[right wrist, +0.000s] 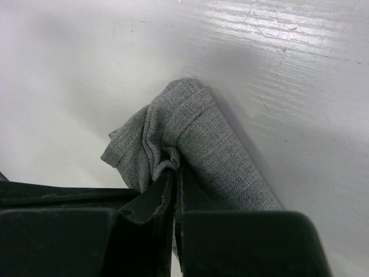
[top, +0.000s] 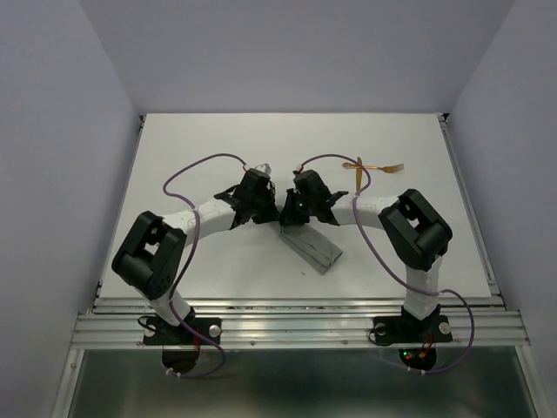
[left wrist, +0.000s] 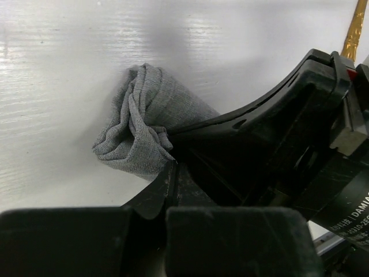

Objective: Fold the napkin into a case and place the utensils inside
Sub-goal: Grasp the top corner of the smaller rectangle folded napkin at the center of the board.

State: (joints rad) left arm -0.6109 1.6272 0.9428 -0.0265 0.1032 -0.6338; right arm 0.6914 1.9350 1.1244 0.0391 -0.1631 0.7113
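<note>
The grey napkin (top: 315, 250) lies as a narrow folded strip, slanting from the table's middle toward the front right. Its far end is bunched up. My left gripper (top: 270, 207) is shut, its tips (left wrist: 173, 164) pinching that bunched end (left wrist: 138, 124). My right gripper (top: 285, 214) is shut on the same end from the other side, with a fold of cloth (right wrist: 196, 138) caught between its fingertips (right wrist: 176, 168). The two grippers almost touch. The golden utensils (top: 374, 167) lie crossed at the back right, apart from the cloth; one handle (left wrist: 353, 29) shows in the left wrist view.
The white table (top: 191, 148) ends in a raised rail (top: 296, 305) at the front. Grey walls (top: 52, 131) close in the left, right and back. The right gripper's black body (left wrist: 300, 115) fills the right side of the left wrist view.
</note>
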